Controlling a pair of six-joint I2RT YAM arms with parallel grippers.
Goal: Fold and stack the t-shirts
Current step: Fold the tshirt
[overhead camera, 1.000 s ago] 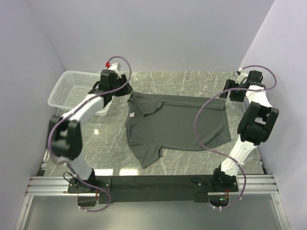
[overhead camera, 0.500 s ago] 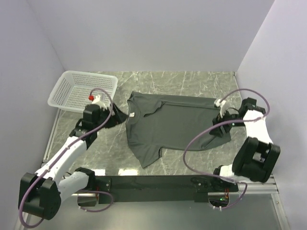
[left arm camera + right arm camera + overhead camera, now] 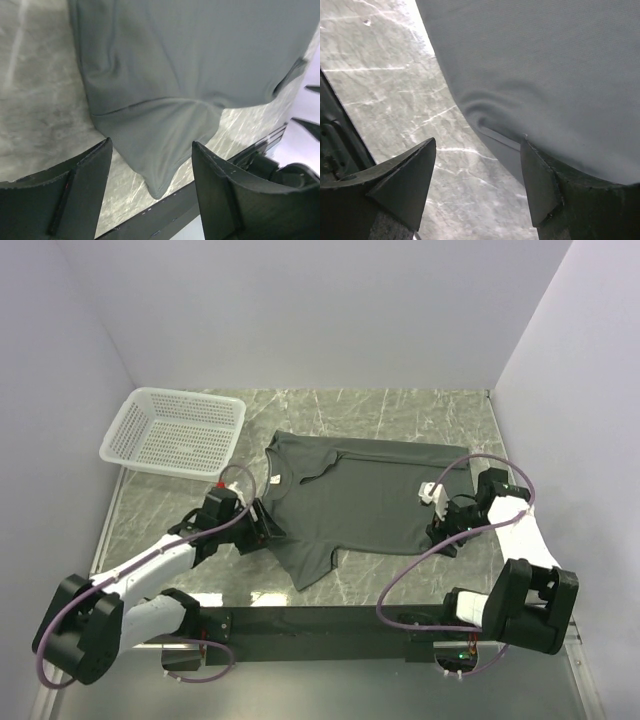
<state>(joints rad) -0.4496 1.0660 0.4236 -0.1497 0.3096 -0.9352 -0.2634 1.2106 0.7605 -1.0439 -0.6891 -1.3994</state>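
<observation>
The left gripper (image 3: 260, 526) is found low at the t-shirt's (image 3: 370, 495) near sleeve, its jaws spread and nothing pinched. The right gripper (image 3: 441, 530) is found at the near hem corner, jaws likewise spread. The t-shirt is laid flat on the table (image 3: 400, 410). A white basket (image 3: 175, 430) is noted at the far left.

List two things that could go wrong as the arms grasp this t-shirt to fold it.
The open left gripper hangs over the near sleeve, so it may lift only that and skew the t-shirt. The hem is rippled by the right gripper; closing there could trap a crease.
</observation>
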